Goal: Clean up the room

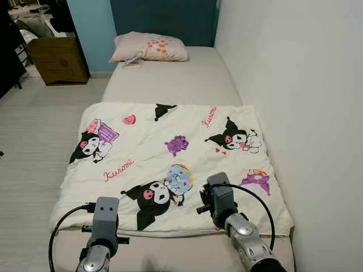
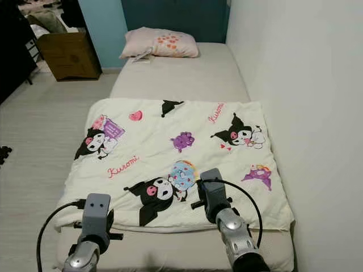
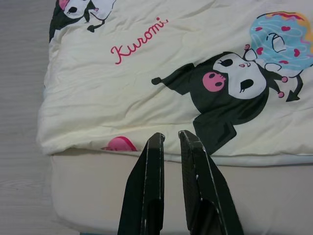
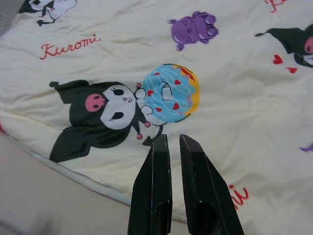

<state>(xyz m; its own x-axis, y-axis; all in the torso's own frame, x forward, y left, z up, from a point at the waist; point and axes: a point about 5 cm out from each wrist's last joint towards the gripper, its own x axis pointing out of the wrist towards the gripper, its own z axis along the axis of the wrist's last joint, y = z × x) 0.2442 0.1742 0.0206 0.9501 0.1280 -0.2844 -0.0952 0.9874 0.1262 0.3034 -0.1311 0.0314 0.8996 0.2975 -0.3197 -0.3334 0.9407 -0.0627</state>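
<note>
Blanket (image 1: 170,164), cream with black, pink and purple cartoon figures and red "Kuromi" script: we record it folded into a rough rectangle and lying flat on the near half of the bed (image 1: 187,79), its near edge just short of the foot of the beige mattress, its right edge near the white wall (image 1: 295,85). Pillow (image 1: 150,48), pink with orange dots: at the head of the bed, against the dark teal headboard (image 1: 164,20), with a small pale item tucked at its near left corner that we cannot identify. Left gripper (image 3: 171,139): we find it held above the near left part of the blanket's edge, its two black fingers (image 3: 151,176) nearly together with a narrow gap, holding nothing. Right gripper (image 4: 170,139): above the near right part of the blanket, beside the blue doughnut print, fingers likewise nearly together and holding nothing. Cardboard box (image 1: 57,59), brown: on the pale wooden floor (image 1: 34,136) to the left of the bed, near the blue wall (image 1: 91,34), with clothing heaped behind it.
</note>
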